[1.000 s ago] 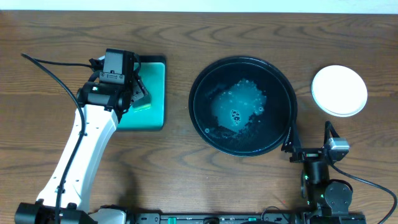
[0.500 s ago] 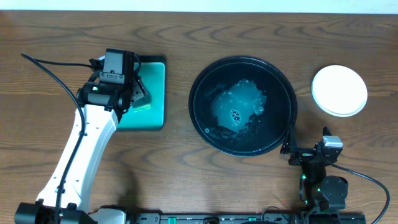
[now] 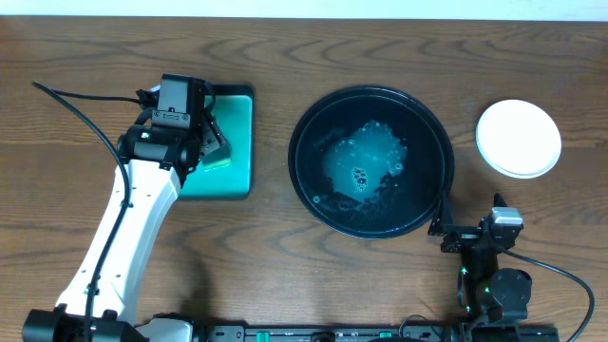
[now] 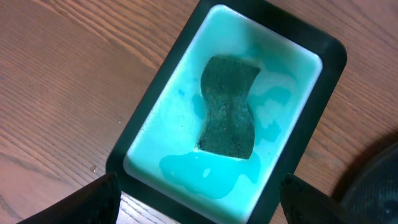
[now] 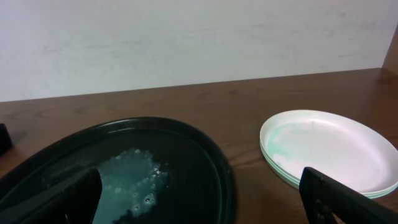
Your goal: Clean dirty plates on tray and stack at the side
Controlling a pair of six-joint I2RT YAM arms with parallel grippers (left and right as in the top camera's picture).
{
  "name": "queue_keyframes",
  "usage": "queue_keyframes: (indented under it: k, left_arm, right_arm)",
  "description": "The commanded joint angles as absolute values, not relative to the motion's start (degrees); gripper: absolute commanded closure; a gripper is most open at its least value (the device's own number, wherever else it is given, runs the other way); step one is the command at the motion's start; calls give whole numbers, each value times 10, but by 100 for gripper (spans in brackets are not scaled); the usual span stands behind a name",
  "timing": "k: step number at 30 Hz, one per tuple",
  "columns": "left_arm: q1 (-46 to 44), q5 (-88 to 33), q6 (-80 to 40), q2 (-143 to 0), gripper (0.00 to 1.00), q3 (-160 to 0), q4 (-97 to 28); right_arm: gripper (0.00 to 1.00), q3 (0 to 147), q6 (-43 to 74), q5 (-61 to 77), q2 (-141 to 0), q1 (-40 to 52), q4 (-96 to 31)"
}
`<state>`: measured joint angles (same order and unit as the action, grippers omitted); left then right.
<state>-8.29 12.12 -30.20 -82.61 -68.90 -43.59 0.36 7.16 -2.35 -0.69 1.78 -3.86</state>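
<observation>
The large round black tray [image 3: 432,142] sits right of centre and holds only teal soapy water; it also shows in the right wrist view [image 5: 205,155]. The white plates [image 3: 518,139] lie stacked on the table right of it, seen also in the right wrist view [image 5: 329,152]. My right gripper [image 5: 199,208] is open and empty, low at the front right, between tray and stack. My left gripper [image 4: 199,205] is open and empty above the near rim of a teal rectangular tray.
The teal rectangular tray [image 3: 237,157] with a dark rim [image 4: 140,134] stands at the left. A dark green sponge [image 4: 229,106] lies in it in teal liquid. A black cable [image 3: 81,95] runs along the left of the table.
My right arm has lowered a little and turned slightly. The left arm has not moved.
</observation>
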Motion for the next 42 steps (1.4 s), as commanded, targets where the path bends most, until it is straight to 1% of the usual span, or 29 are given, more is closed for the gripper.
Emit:
queue_keyframes:
  k: [1,16,18,24,28,30,35,38,42]
  left_arm:
    - [-81,124,-305,-827,18,-697,-439]
    - [-81,124,-305,-828,18,-696,-439]
    - [-81,124,-301,-828,18,-696,-463]
    - [-81,124,-298,-787,18,-675,-479]
    - [-81,124,-227,-723,18,-615,-431]
    - [-81,120,-190,-681,18,-569,-390]
    - [-80,64,-91,-555,18,-435,-265]
    - [-74,54,-84,-472,18,-353,-199]
    - [-51,49,-84,-373,18,-274,-175]
  right_arm:
    - [1,3,66,-20,-3,26,-41]
    - [1,3,66,-20,-3,26,-41]
    - [1,3,66,-20,-3,26,-41]
    - [1,3,66,-20,-3,26,-41]
    - [1,3,66,-20,-3,26,-41]
    - [1,3,66,-20,-3,26,-41]
    - [1,3,66,-20,-3,26,-41]
    - [1,3,66,-20,-3,26,-41]
    - [1,3,66,-20,-3,26,-41]
